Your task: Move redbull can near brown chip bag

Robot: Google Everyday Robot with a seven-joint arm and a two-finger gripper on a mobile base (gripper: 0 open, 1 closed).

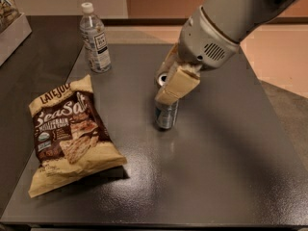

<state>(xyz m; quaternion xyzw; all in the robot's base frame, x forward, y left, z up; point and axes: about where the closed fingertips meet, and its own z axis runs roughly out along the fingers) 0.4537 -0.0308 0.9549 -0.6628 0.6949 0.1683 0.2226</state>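
Observation:
The redbull can [166, 114] is held upright just above the middle of the dark table [226, 167], silver and blue, its silver top partly showing. My gripper [169, 83] comes down from the upper right and is shut on the can's upper part, with a tan finger [177, 84] across its front. The brown chip bag [67, 134] lies flat at the left of the table, tan-yellow with a dark centre panel and "Sea Salt" lettering. The can is to the right of the bag, with a gap of bare table between them.
A clear plastic water bottle [95, 38] with a white cap stands at the table's far left, behind the bag. A pale box [12, 30] sits at the far left edge of the view. The table's right edge borders a light floor.

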